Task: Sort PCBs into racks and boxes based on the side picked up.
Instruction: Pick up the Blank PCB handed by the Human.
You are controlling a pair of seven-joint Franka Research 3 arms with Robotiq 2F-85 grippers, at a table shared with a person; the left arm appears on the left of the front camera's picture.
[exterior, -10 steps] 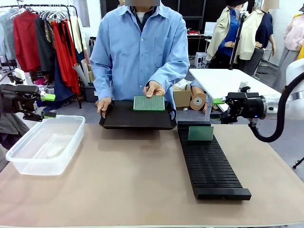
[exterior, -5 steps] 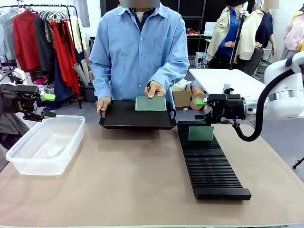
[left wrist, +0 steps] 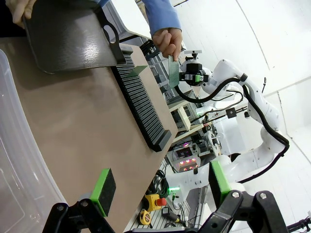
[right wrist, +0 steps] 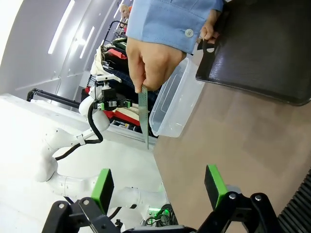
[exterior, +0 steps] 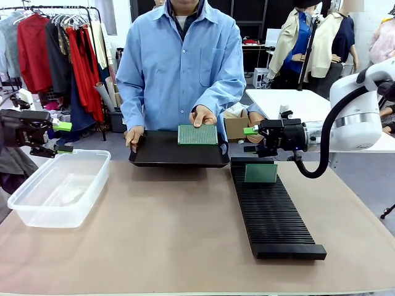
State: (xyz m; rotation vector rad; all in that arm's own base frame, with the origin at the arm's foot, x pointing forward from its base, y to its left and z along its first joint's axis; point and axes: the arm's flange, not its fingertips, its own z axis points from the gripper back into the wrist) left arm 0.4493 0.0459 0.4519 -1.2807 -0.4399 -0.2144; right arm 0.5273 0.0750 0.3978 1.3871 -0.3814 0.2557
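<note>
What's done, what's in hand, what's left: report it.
Done: one PCB stands slotted at the rack's far end. In hand: the person's hand holds another PCB upright over the black tray, the open right gripper beside it. Left: that handover; the box looks empty, the open left gripper by it.

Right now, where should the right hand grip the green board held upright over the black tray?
I'd grip the thin green rectangular circuit board by its free right edge, coming level from the robot's right. The person's fingers hold the top edge, and the open right hand sees it edge-on, so its pads can close on both faces.
</note>
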